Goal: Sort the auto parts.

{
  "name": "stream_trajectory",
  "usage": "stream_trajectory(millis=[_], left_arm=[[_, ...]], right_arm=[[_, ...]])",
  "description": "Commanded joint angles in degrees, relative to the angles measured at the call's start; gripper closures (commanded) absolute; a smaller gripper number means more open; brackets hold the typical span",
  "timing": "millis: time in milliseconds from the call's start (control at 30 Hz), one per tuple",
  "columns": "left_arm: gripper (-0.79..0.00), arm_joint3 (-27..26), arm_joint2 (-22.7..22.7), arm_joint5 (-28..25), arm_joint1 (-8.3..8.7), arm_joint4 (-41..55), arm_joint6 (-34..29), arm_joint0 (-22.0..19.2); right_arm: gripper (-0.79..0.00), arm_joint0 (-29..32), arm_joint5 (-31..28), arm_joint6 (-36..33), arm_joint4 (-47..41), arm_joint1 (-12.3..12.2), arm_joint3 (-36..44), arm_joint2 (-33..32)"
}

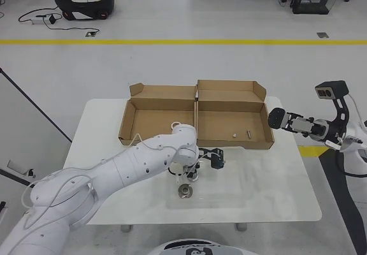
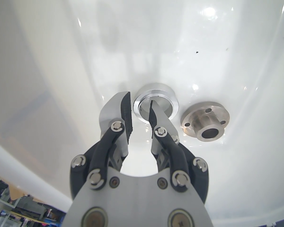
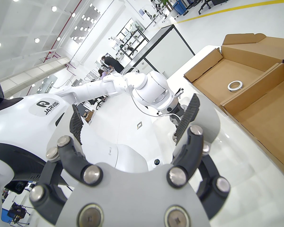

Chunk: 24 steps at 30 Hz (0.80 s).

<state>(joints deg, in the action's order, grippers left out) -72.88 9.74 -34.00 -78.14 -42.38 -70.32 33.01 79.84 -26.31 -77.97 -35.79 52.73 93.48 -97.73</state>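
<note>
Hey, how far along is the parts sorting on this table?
Done: one ring lies in the left box, and two small parts lie in the right box.
In hand: the left gripper, fingers open, straddles the wall of a second ring on the table, not lifted.
Left: that ring and the flanged hub beside it.
The right gripper hangs open beside the right box.

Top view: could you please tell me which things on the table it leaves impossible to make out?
1. Too small to identify: the small parts in the right box.
2. Mostly hidden by the left arm and left gripper: the metal pieces beneath it.
3. Tiny, at the arm's edge, shape unclear: the ring in the left box.
</note>
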Motion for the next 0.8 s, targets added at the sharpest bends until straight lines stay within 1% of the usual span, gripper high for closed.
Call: stream_trajectory(millis=[0,167,200,233,300,467,600,667,767], left_arm=[[-0.234,0.2,0.0,-0.1,-0.06,0.0,0.1,0.2],[-0.228,1.0,0.0,-0.4,-0.31,-0.5,0.4,0.7],[-0.215,1.2,0.0,-0.5,-0.38,-0.5,0.5,0.8],[-0.188,1.3,0.0,-0.5,-0.46,-0.5,0.5,0.8],[0.000,1.6,0.0,-0.6,-0.61,-0.3,0.6,0.8],[0.000,2.0,0.0,-0.4,-0.79,0.5,0.4,0.3],[0.000,1.4,0.0,0.3,-0.55,2.0,-0.3,-0.6],[0.000,0.1,0.0,1.3,-0.23,2.6,-1.3,-1.7],[0.000,-2.9,0.0,2.7,0.68,6.4,-2.7,-3.8]], right_arm=[[-0.785,0.0,0.0,0.0,0.0,0.0,0.0,0.0],[-0.785,0.0,0.0,0.0,0.0,0.0,0.0,0.0],[-0.785,0.0,0.0,0.0,0.0,0.0,0.0,0.0],[-0.785,0.0,0.0,0.0,0.0,0.0,0.0,0.0],[-0.785,0.0,0.0,0.0,0.0,0.0,0.0,0.0],[-0.785,0.0,0.0,0.0,0.0,0.0,0.0,0.0],[-0.785,0.0,0.0,0.0,0.0,0.0,0.0,0.0],[-0.785,0.0,0.0,0.0,0.0,0.0,0.0,0.0],[-0.785,0.0,0.0,0.0,0.0,0.0,0.0,0.0]])
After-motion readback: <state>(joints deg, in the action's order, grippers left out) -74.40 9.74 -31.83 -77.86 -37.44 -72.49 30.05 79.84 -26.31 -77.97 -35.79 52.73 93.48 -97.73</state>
